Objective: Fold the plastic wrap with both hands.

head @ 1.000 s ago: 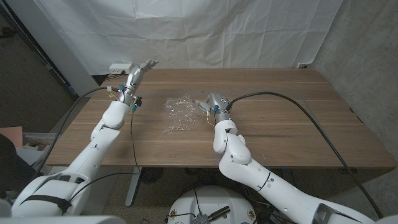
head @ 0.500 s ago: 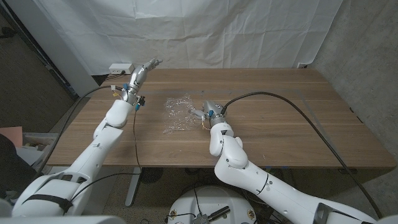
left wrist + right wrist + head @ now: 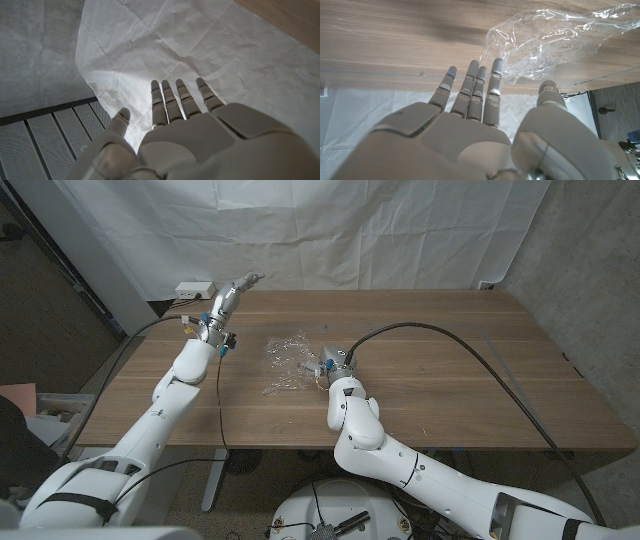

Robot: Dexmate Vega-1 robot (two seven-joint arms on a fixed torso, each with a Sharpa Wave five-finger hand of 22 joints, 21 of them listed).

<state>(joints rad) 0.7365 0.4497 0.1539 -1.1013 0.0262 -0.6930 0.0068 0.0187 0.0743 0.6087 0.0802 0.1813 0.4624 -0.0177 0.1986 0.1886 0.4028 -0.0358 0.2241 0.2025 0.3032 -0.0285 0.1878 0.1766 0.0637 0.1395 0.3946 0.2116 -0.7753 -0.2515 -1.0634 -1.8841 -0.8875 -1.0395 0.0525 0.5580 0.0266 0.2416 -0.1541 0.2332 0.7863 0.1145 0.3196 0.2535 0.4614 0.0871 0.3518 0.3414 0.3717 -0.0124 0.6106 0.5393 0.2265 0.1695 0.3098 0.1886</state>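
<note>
The plastic wrap is seen lying crumpled on the wooden counter, with nothing holding it. The right hand is placed just beside the wrap, on the side nearer the counter's middle; in the right wrist view its fingers are shown straight and slightly apart, reaching toward the wrap, and nothing is gripped. The left hand is raised well apart from the wrap, near the counter's far corner, with fingers extended and spread before a white cloth backdrop.
</note>
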